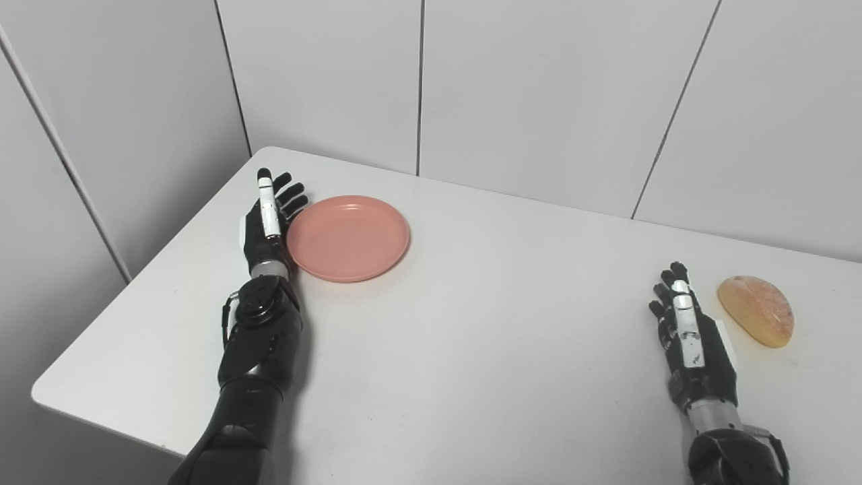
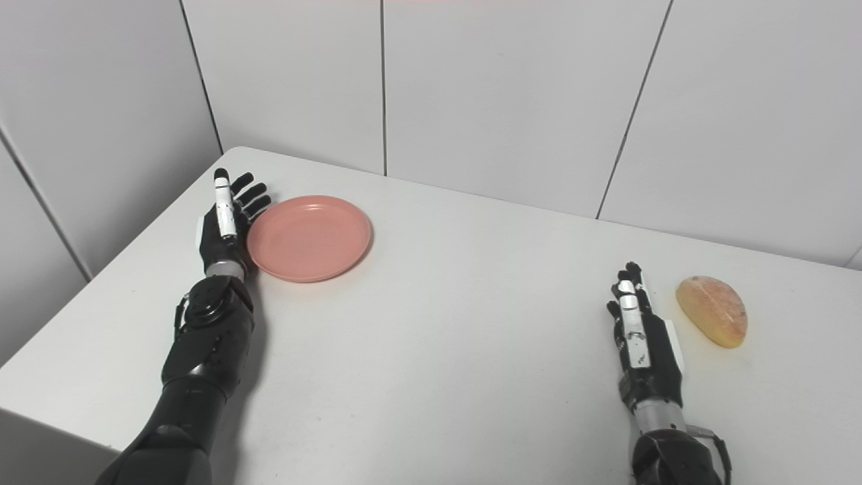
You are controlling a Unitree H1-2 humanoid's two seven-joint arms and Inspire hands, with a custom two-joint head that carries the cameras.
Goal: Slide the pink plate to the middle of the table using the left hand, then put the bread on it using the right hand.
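A pink plate (image 1: 348, 237) lies flat at the far left of the white table (image 1: 471, 323), with nothing on it. My left hand (image 1: 268, 222) stands on edge right against the plate's left rim, fingers straight and apart, open. A golden bread roll (image 1: 755, 310) lies at the right side of the table. My right hand (image 1: 690, 337) rests just left of the bread with a small gap, fingers extended, open and holding nothing.
White wall panels (image 1: 539, 87) close off the back and left of the table. The table's rounded left corner and front edge (image 1: 101, 411) lie near my left forearm.
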